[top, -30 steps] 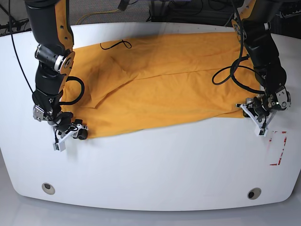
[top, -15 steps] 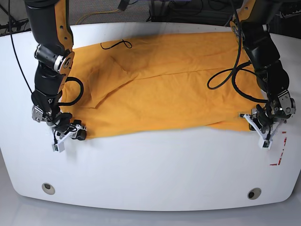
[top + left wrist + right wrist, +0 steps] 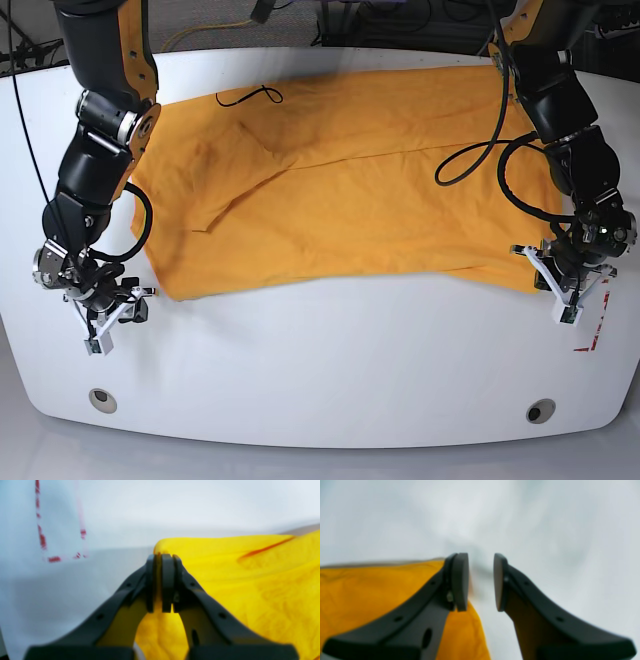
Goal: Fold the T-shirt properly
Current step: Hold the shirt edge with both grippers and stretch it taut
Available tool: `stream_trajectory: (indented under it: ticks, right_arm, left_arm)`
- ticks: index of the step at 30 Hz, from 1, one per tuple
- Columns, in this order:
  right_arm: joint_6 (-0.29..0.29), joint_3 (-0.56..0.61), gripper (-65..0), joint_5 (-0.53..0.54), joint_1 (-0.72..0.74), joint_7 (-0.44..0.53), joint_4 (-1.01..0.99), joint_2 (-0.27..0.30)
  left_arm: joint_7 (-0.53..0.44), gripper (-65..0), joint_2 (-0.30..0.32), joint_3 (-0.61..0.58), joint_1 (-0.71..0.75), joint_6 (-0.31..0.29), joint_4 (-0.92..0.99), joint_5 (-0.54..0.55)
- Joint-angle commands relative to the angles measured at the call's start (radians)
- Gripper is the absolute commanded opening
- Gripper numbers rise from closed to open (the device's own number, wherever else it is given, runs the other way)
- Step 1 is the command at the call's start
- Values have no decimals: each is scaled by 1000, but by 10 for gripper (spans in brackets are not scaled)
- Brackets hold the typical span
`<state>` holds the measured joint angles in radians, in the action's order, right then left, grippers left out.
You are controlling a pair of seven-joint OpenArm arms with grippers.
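Observation:
The orange-yellow T-shirt lies spread and wrinkled across the back half of the white table. My left gripper, on the base view's right, is shut on the shirt's front corner; the left wrist view shows its jaws closed with yellow cloth pinched between them. My right gripper, on the base view's left, is open and empty, in the air over bare table a little left of the shirt's other front corner. In the right wrist view the cloth lies behind one finger, not between the pads.
Red tape marks lie on the table right beside my left gripper, and show in the left wrist view. A thin black cable lies on the shirt's back left. Two round holes sit near the table's front edge.
My left gripper has drawn its shirt corner toward the table's front and right. My right gripper has moved left, forward and up, off the shirt's corner to above bare table.

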<state>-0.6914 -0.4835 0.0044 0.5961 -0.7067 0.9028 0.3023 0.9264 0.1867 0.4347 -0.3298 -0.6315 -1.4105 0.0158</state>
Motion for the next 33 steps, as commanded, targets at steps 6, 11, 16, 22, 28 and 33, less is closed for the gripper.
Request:
stream_trajectory:
  ticks: [6, 11, 16, 22, 28, 33]
  right_arm:
    - [-7, 1, -417, 7, 9, 19, 17, 13]
    - [-7, 1, -266, 7, 23, 115, -103, 13]
    - [-7, 1, -265, 6, 68, 236, -282, 15]
    - [-7, 1, -265, 3, 95, 339, -402, 13]
    - [-7, 4, -426, -1, 97, 347, -402, -24]
    - [-7, 36, -602, -1, 97, 347, -400, -27]
  left_arm:
    - [-20, -640, 14, 2, -24, -6, -34, 6]
    - [-20, -650, 14, 3, -22, -6, -36, 6]
    - [-20, -650, 15, 6, -22, -6, -36, 6]
    - [-20, -650, 18, 6, -22, -8, -36, 6]
    - [-20, -650, 20, 3, -21, -8, -33, 5]
    - [-20, -650, 20, 3, -21, -8, -34, 3]
